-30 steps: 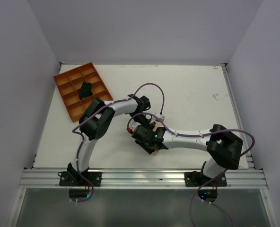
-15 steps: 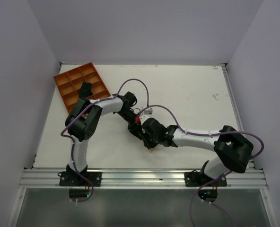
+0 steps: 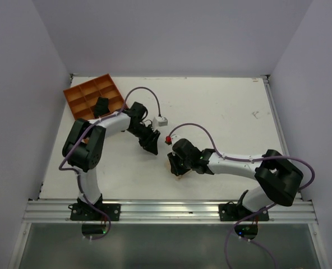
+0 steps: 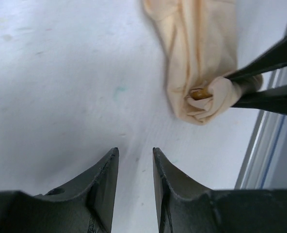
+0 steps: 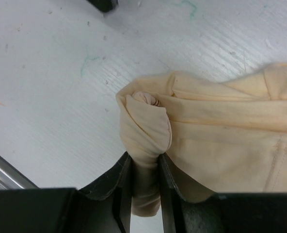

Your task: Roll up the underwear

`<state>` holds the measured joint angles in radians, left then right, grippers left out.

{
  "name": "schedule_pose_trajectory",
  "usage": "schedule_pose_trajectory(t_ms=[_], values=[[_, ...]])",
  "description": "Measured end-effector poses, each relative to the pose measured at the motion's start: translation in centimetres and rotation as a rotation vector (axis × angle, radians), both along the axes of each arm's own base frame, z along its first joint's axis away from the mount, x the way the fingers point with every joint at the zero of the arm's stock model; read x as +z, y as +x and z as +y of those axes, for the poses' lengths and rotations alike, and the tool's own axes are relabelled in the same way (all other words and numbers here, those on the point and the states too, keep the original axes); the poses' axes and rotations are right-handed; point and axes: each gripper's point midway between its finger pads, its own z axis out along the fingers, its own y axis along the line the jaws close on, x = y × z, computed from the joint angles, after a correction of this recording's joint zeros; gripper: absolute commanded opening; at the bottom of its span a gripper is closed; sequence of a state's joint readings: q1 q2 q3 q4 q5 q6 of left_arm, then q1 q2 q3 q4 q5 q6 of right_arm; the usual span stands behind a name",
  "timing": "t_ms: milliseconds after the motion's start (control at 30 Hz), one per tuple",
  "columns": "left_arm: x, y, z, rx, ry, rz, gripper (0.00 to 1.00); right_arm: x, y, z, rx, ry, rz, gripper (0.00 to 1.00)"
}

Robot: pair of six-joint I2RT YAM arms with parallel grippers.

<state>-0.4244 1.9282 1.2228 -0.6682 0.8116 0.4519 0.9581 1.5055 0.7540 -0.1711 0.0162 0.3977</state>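
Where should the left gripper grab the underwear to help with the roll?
The flat unrolled end of the underwear, away from the tight rolled tip that the right gripper pinches. Bring the left gripper in low from the side opposite the right one: the cloth lies flat on the table there, so probably pinch an edge fold.
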Motion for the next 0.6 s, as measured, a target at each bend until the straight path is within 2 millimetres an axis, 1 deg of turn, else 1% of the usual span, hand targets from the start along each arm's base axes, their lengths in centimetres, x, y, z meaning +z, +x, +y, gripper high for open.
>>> schedule_pose_trajectory(t_ms=[67,133,233,300,333,367,400,500,533,600], values=[[0.3,1.1,1.1,0.077,0.033,-0.04,0.37,0.0,0.2,0.0,-0.027,0.031,0.005,0.03],[1.2,2.6,2.4,0.165,0.064,-0.112,0.37,-0.1,0.3,0.0,-0.056,0.071,0.018,0.03],[3.7,5.1,4.1,0.298,0.09,-0.269,0.39,-0.1,0.7,0.2,-0.1,0.157,0.054,0.03],[6.5,7.1,4.8,0.391,0.079,-0.407,0.4,-0.1,0.9,0.3,-0.12,0.214,0.078,0.03],[8.2,8.0,5.0,0.434,0.063,-0.478,0.43,-0.1,1.0,0.4,-0.128,0.241,0.084,0.03],[10.2,8.9,5.2,0.47,0.037,-0.552,0.49,-0.1,1.0,0.4,-0.132,0.263,0.09,0.03],[12.5,9.8,5.2,0.509,0.001,-0.623,0.49,-0.1,0.9,0.4,-0.133,0.288,0.091,0.03],[18.1,11.6,4.7,0.585,-0.117,-0.758,0.49,-0.2,0.7,0.6,-0.133,0.358,0.097,0.03],[19.5,12.0,4.4,0.605,-0.154,-0.77,0.49,-0.2,0.6,0.7,-0.129,0.384,0.103,0.03],[20.7,12.8,3.1,0.586,-0.213,-0.742,0.49,-0.3,0.3,1.1,-0.125,0.429,0.121,0.03]])
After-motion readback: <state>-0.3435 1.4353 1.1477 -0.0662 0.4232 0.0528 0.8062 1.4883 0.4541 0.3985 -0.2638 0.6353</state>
